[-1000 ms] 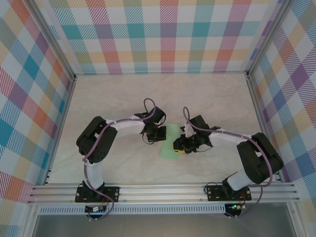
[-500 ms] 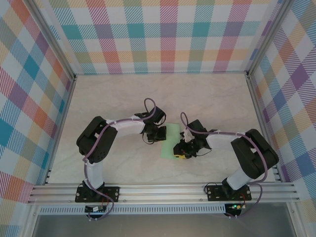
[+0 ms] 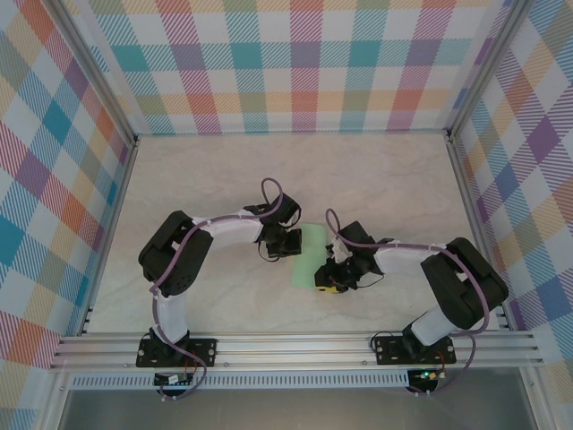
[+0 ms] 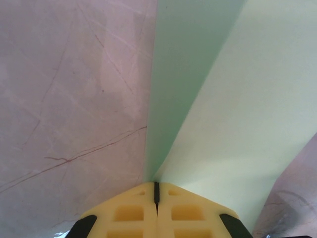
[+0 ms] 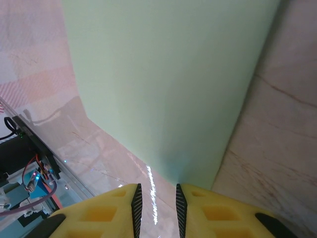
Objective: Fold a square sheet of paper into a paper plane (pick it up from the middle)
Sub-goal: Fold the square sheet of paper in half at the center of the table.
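Note:
The pale mint-green paper (image 3: 310, 260) lies folded into a narrow strip on the marble table between my two grippers. My left gripper (image 3: 291, 242) is at its left edge. In the left wrist view this gripper (image 4: 156, 186) is shut, its tips right at the crease where a darker strip meets the lighter flap of the paper (image 4: 237, 114). My right gripper (image 3: 324, 285) is low at the paper's near right corner. In the right wrist view its jaws (image 5: 156, 191) stand a little apart with bare table between them, and the paper (image 5: 168, 84) reaches to the right fingertip.
Plaid walls enclose the table on three sides. An aluminium rail (image 3: 295, 345) runs along the near edge by the arm bases, and a piece of it with wiring (image 5: 25, 183) is in sight in the right wrist view.
My right gripper has slid along the paper's right edge toward the near corner. The left gripper has stayed put and shut.

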